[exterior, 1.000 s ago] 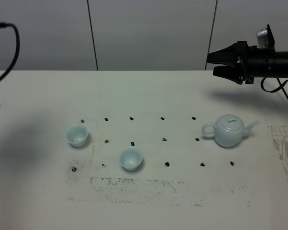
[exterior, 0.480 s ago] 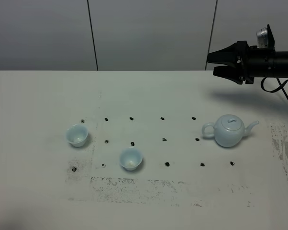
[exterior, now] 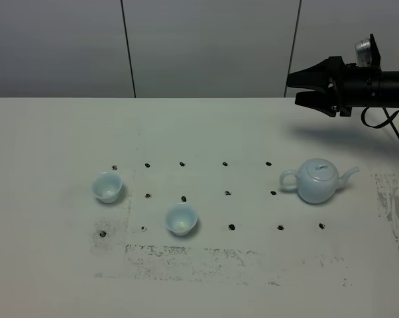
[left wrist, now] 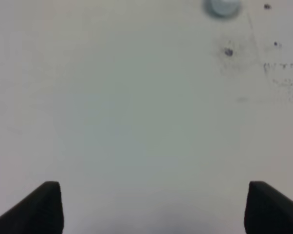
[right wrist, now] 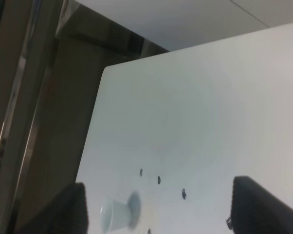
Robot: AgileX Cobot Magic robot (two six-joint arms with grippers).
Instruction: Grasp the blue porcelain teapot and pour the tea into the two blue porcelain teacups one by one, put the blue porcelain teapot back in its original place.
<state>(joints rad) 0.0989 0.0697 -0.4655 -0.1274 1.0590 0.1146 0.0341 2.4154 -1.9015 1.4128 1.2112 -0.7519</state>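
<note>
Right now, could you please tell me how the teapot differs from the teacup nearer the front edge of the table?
The teapot is much larger than the front teacup. The teapot has a knobbed lid, loop handle and spout; the teacup is open and handleless. The teapot stands on the right side of the table, the teacup left of centre. Both are pale blue-white and upright.
</note>
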